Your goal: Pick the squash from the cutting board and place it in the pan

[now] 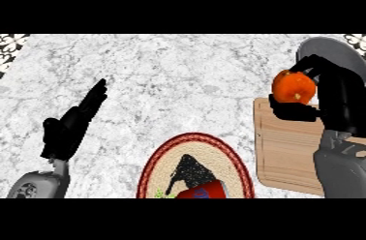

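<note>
An orange squash (294, 87) is held in my right hand (336, 91), whose fingers and thumb curl round it at the right of the head view. It hangs above the far end of the wooden cutting board (286, 147), next to the grey pan (336, 48) at the upper right, which my hand partly hides. At the left, my left hand (71, 123) rests open with its fingers straight and pointing up, away from everything.
A round woven mat with a red rim (154, 161) lies at the bottom centre, bearing a dark speckled object (190, 171) and a red cup (204, 190). The marble counter (178, 74) stretches between the two hands.
</note>
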Available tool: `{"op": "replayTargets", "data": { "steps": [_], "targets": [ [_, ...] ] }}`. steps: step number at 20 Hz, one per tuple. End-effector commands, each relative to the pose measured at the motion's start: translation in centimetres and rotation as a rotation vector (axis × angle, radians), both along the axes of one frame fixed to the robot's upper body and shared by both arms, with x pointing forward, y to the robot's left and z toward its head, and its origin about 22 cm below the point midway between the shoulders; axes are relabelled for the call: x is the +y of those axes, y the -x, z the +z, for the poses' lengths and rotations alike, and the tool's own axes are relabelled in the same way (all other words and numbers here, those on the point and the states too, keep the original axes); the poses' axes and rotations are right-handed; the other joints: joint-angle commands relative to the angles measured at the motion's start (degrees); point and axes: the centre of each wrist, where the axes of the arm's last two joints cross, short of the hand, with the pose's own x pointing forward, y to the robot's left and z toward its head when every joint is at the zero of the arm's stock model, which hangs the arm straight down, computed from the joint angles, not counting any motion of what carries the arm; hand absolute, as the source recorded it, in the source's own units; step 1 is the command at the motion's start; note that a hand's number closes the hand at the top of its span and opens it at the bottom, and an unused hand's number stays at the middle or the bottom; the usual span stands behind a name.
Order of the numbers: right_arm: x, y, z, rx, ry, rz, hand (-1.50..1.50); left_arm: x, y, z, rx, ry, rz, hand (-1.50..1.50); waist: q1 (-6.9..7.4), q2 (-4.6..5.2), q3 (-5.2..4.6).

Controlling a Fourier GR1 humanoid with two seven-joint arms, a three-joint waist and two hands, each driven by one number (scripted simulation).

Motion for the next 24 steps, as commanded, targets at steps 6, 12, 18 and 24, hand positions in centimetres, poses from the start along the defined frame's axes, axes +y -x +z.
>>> {"op": "replayTargets", "data": {
  "steps": [6, 12, 18, 24],
  "targets": [
    [-7.4, -4.2, -2.5, -0.059, -0.069, -0.082, 1.5, 0.3, -0.7, 1.7, 0.001, 0.003, -0.008, 0.0, 0.69, 0.2, 0.04],
    [-13.1, -7.3, -5.7, -0.092, 0.024, -0.178, 1.5, -0.4, 0.2, -0.2, -0.023, 0.002, -0.03, 0.0, 1.68, 0.68, 0.1],
    [-16.0, -9.8, -5.6, -0.108, 0.008, -0.187, 1.5, -0.6, -1.5, 1.2, -0.016, 0.004, -0.023, 0.0, 1.57, 0.6, 0.08],
    [-17.9, -10.7, -5.6, -0.089, 0.027, -0.198, 1.5, 0.2, -0.5, 1.2, -0.03, 0.01, -0.056, 0.0, 2.95, 1.02, 0.15]
  ]
}}
